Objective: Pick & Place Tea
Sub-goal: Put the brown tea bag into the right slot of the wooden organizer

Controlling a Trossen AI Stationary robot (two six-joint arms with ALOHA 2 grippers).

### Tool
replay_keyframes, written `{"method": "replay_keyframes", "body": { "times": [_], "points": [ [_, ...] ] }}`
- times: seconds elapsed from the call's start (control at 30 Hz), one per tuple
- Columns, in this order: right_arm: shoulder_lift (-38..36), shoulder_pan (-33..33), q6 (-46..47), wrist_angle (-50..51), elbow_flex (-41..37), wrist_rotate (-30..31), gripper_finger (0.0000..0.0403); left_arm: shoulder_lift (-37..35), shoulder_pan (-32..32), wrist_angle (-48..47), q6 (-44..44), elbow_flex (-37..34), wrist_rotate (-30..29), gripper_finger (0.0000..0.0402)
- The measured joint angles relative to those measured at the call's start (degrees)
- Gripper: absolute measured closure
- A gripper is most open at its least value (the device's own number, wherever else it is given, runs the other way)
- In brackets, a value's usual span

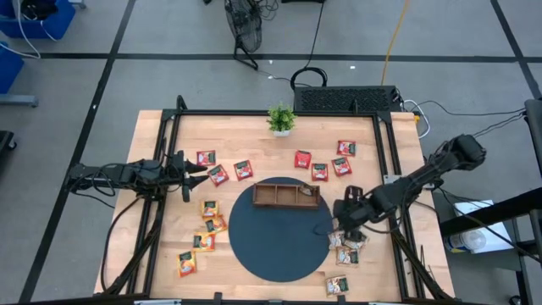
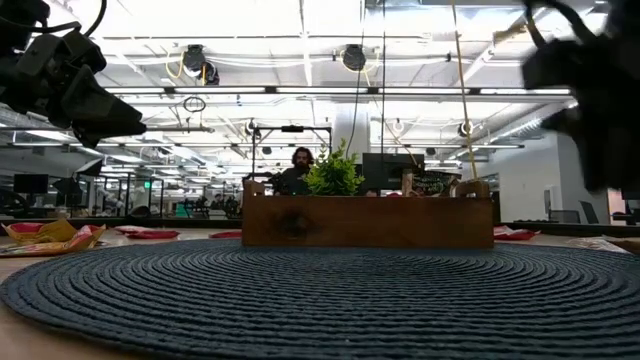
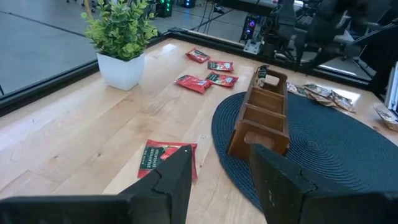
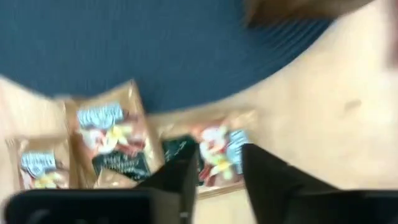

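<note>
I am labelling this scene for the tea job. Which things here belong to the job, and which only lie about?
Job:
- red sachets
- yellow-orange sachets
- pale sachets
- wooden tray on the dark round mat
- right gripper above the pale sachets
- left gripper, open, waiting

Lying about:
- potted plant
</note>
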State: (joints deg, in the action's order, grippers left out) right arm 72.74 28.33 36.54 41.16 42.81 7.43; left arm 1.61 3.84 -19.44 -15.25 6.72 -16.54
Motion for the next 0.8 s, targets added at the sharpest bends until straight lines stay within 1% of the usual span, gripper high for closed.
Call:
{"method": "replay_keyframes", "body": {
  "times": [0.1, 0.17, 0.23, 0.3, 0.37, 0.47, 0.57, 0.8],
  "points": [
    [-1.52, -0.55, -0.63, -3.59, -6.64, 0.10, 0.0209, 0.00, 0.00, -0.01, -0.01, 0.01, -0.02, 0.0240],
    [-2.30, -1.75, -0.58, -4.01, -9.29, 1.41, 0.0177, 0.00, 0.00, 0.00, 0.00, 0.02, -0.02, 0.0240],
    [-2.76, -3.10, -0.65, -4.78, -11.01, 1.52, 0.0155, 0.00, 0.00, 0.00, 0.00, 0.02, -0.02, 0.0240],
    [-3.09, -4.24, -1.30, -6.47, -12.17, 1.49, 0.0143, 0.00, 0.00, 0.00, 0.00, 0.00, -0.02, 0.0240],
    [-3.15, -5.01, -2.19, -8.78, -12.87, 1.07, 0.0137, 0.00, 0.00, 0.00, 0.00, 0.02, -0.02, 0.0240],
    [-3.09, -5.92, -4.92, -11.72, -13.18, -2.36, 0.0137, 0.00, 0.00, 0.00, 0.00, 0.02, -0.02, 0.0240],
    [-3.02, -6.22, -6.46, -14.98, -13.20, -4.51, 0.0143, 0.00, 0.00, 0.00, 0.00, 0.02, -0.02, 0.0240],
    [-3.00, -6.22, -6.96, -22.87, -13.27, -4.77, 0.0148, 0.00, 0.00, 0.00, 0.00, 0.01, -0.02, 0.0240]
  ]
}}
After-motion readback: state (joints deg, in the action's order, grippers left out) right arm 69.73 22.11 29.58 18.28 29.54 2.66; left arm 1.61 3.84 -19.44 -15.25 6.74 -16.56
